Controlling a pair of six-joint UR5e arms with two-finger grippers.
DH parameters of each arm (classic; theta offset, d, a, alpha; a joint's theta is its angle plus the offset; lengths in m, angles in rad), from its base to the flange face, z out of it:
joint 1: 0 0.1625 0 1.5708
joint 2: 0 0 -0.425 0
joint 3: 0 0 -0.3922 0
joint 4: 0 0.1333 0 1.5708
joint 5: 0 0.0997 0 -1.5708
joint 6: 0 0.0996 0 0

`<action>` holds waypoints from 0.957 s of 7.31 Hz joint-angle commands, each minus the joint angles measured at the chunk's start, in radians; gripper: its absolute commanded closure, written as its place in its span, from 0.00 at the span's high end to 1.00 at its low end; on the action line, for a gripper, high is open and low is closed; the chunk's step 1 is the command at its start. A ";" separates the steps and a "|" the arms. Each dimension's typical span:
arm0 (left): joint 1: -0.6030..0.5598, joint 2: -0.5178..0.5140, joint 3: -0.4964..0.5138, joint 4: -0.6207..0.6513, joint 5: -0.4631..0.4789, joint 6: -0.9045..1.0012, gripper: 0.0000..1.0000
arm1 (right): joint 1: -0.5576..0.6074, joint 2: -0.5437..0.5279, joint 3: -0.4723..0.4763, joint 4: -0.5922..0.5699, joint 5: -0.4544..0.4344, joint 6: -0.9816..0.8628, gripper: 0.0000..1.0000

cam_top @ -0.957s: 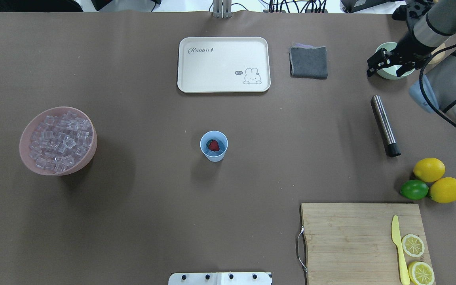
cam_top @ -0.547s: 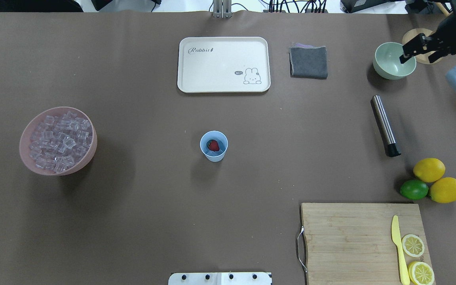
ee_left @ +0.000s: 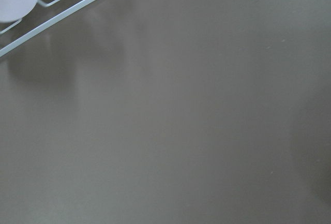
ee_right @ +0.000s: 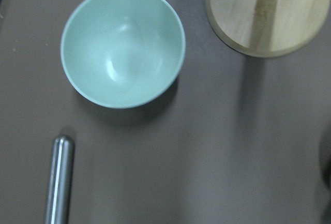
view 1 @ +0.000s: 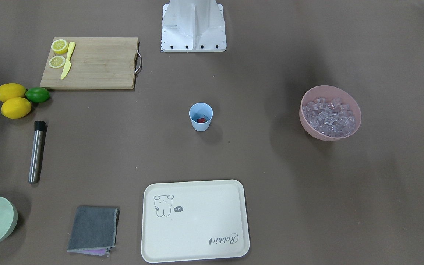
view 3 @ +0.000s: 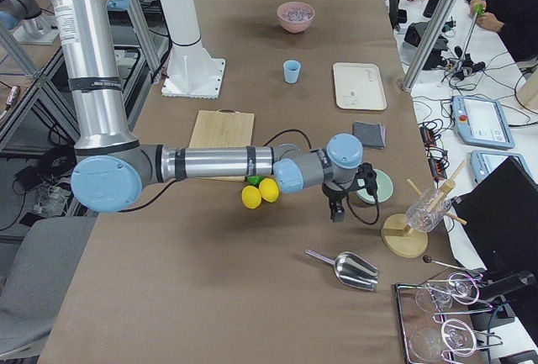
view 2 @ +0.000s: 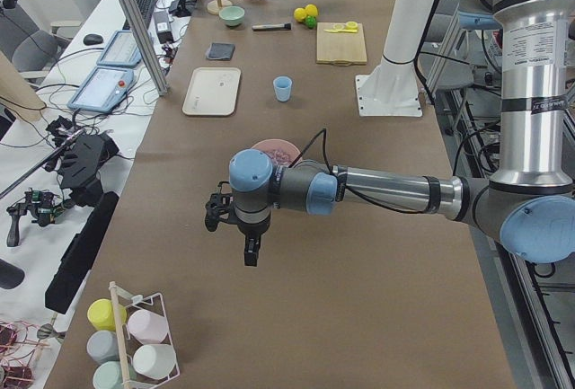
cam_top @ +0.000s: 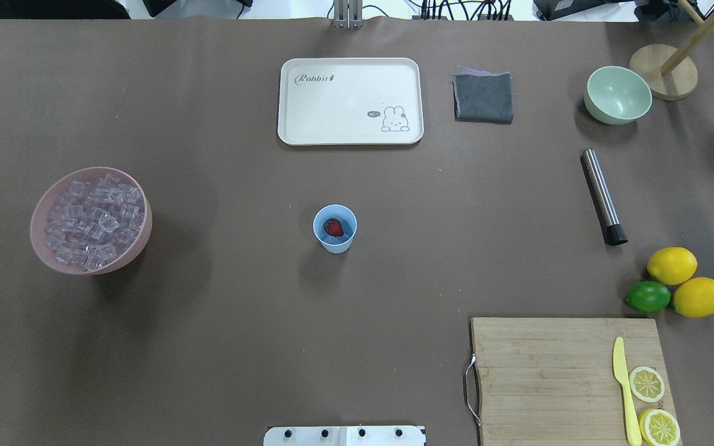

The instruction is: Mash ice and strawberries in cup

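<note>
Whether the jaws of the right gripper (view 3: 335, 211) are apart or together cannot be told. It is shown only in the right side view, held above the table just beside the pale green bowl (cam_top: 617, 94). The same must be said of the left gripper (view 2: 251, 252), seen only from the left side, over bare table well apart from the task's things.

The strawberry (cam_top: 333, 227) is lodged in the light blue cup (cam_top: 336, 246) at the table's middle. Whether ice lies beside it cannot be settled. The ice cubes (cam_top: 93, 218) are heaped in the pink bowl (cam_top: 140, 238).

Loading is judged done or nearly so, and mashing not begun, since the steel muddler (cam_top: 602, 195) lies untouched. Next, the muddler would have to be grasped along its shaft, stood upright and brought over the cup.

A second ago the right gripper was seen over the green bowl. Half a second ago it was past the rim, by the wooden stand base (cam_top: 663, 71). It has now been drawn out of the overhead view, while cup and fruit are unmoved.
</note>
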 commanded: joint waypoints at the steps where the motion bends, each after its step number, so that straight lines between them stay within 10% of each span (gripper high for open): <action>1: -0.008 -0.002 0.003 0.003 0.001 -0.001 0.98 | 0.065 -0.132 0.106 -0.005 0.014 -0.061 1.00; 7: -0.008 -0.001 0.011 0.010 0.031 -0.002 0.98 | 0.057 -0.102 0.103 -0.086 0.000 -0.072 1.00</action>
